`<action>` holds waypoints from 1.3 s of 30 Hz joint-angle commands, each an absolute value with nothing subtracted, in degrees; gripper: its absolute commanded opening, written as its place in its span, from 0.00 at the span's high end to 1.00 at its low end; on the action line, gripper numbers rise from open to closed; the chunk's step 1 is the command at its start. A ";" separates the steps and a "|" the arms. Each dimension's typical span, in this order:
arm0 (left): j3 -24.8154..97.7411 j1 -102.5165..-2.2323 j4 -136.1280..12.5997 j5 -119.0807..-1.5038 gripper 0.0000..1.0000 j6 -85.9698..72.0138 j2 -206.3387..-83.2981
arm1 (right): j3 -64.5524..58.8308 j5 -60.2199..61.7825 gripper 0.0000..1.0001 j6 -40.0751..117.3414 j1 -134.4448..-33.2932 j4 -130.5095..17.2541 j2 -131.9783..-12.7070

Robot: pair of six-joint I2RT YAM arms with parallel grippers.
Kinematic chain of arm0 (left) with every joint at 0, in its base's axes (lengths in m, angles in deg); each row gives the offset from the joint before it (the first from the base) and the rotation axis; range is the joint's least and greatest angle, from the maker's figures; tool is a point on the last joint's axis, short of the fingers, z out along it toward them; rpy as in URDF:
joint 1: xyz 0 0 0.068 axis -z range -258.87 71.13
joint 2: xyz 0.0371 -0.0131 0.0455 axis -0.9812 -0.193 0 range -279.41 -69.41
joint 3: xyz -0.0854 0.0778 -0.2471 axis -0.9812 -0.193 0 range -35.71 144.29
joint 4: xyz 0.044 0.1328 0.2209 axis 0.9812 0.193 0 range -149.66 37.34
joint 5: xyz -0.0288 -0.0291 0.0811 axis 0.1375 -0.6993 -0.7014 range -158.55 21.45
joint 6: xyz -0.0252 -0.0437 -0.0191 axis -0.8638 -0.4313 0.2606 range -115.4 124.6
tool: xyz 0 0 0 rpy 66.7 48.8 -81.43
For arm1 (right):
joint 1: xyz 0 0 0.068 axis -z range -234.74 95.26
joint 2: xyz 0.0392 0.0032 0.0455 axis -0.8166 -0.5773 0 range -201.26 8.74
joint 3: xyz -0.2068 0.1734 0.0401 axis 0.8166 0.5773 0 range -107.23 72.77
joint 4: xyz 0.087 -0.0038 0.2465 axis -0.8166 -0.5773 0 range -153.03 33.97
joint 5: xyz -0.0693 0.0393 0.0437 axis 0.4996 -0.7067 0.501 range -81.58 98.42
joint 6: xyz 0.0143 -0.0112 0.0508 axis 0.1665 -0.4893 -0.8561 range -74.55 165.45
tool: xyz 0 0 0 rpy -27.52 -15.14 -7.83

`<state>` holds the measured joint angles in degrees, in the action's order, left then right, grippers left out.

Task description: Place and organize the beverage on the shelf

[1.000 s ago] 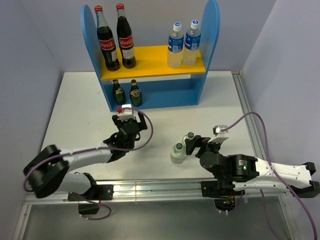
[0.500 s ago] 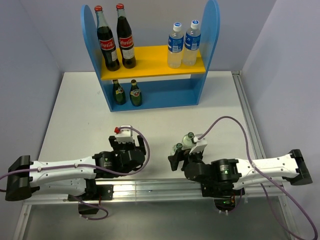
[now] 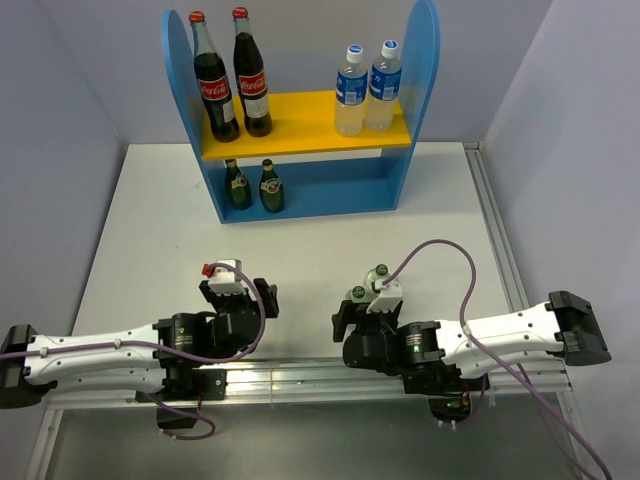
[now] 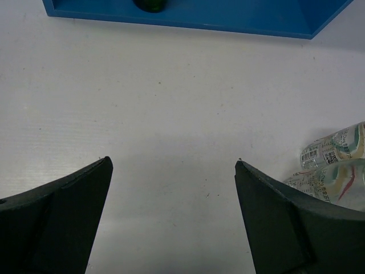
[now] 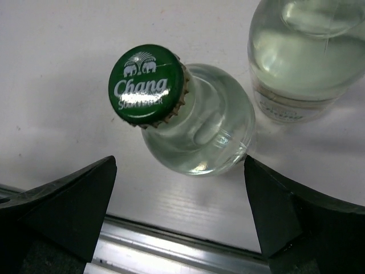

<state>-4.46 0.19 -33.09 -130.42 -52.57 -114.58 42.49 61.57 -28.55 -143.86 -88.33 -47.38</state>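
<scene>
Left hand (image 4: pixel 171 162) was spread, empty. Right hand (image 5: pixel 179 162) was spread astride one clear bottle (image 5: pixel 197 128), not touching it. Second clear bottle (image 5: pixel 299 57) beside it; both stood on table (image 3: pixel 160 220), well before shelf (image 3: pixel 300 128).

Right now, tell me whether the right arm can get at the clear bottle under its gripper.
Probably yes. The right gripper hangs open over the green-capped bottle, a finger to each side and nothing between. The neighbouring bottle stands close and may crowd one finger.
</scene>
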 commanded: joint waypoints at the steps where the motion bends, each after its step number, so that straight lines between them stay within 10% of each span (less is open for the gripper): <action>1: -6.43 0.58 -37.42 -129.81 0.05 -50.24 -112.74 | 43.59 64.67 0.00 -27.16 -141.24 -81.09 -49.88; 26: -8.72 0.67 -41.12 -129.29 0.07 -48.57 -113.88 | 42.63 72.58 0.12 -23.28 -134.02 -66.76 -68.43; 30: -8.11 0.67 -40.59 -129.46 0.07 -48.92 -115.55 | 42.54 73.81 0.32 -23.46 -133.40 -66.14 -69.22; 34: -7.67 0.67 -40.24 -129.55 0.07 -49.36 -116.96 | 41.49 74.25 0.92 -22.49 -133.05 -66.31 -70.62; 39: -7.84 0.67 -40.41 -129.46 0.07 -49.28 -116.61 | 38.68 74.08 1.00 -21.70 -133.14 -68.68 -70.11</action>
